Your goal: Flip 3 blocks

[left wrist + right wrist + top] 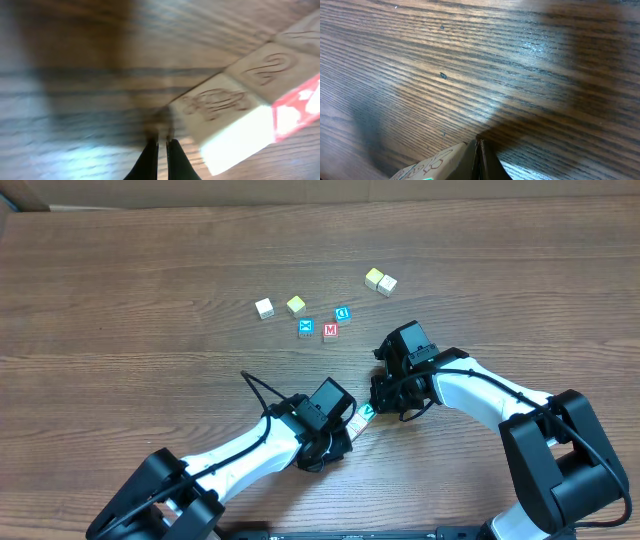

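A block with a green V face (367, 411) lies near the table's front, wedged between my two grippers with that face mostly in view. My left gripper (351, 429) is shut just left of it, and my right gripper (384, 398) is shut just right of it. In the left wrist view the shut left gripper (162, 145) points at the corner of a pale carved block (215, 102). A second carved block (272, 67) lies behind that one, and a red-and-white face (295, 107) shows on the side. In the right wrist view the shut right gripper (478, 149) rests against a pale carved block (437, 162).
Further back stand a white cube (264, 308), a yellowish cube (296, 305), a blue X cube (306, 328), a red M cube (330, 332), a blue D cube (342, 313), and a yellow cube (373, 278) beside a pale cube (388, 285).
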Action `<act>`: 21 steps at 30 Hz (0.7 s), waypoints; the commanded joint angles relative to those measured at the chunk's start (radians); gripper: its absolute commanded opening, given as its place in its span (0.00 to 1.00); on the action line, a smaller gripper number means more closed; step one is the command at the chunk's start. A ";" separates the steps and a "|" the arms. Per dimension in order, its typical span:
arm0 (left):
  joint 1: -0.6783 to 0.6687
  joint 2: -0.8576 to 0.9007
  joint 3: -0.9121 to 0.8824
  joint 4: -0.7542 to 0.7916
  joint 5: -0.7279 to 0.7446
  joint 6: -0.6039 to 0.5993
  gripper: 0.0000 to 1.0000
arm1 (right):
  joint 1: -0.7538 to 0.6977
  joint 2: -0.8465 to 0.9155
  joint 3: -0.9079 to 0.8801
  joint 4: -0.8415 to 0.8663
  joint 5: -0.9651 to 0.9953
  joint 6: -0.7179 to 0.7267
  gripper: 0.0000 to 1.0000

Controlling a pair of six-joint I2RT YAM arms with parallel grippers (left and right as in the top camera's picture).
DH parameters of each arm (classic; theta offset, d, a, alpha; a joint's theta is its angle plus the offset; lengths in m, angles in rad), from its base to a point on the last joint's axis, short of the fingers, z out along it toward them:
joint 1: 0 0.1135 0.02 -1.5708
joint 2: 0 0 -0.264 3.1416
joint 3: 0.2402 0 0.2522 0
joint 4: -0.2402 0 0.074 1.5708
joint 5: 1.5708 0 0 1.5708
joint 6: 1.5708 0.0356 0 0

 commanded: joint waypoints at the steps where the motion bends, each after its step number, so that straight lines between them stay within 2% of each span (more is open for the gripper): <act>1: 0.026 -0.008 -0.046 -0.047 -0.035 -0.034 0.04 | 0.006 0.018 -0.015 -0.007 0.000 -0.008 0.04; 6: 0.045 -0.017 -0.054 -0.041 -0.034 -0.027 0.04 | 0.006 0.018 -0.015 -0.007 -0.006 -0.008 0.04; 13: 0.044 -0.017 -0.054 0.065 -0.014 -0.018 0.04 | 0.006 0.018 -0.015 -0.015 -0.005 -0.007 0.04; 21: 0.044 -0.017 -0.054 0.071 -0.022 -0.013 0.04 | 0.006 0.018 -0.015 -0.022 -0.008 -0.008 0.04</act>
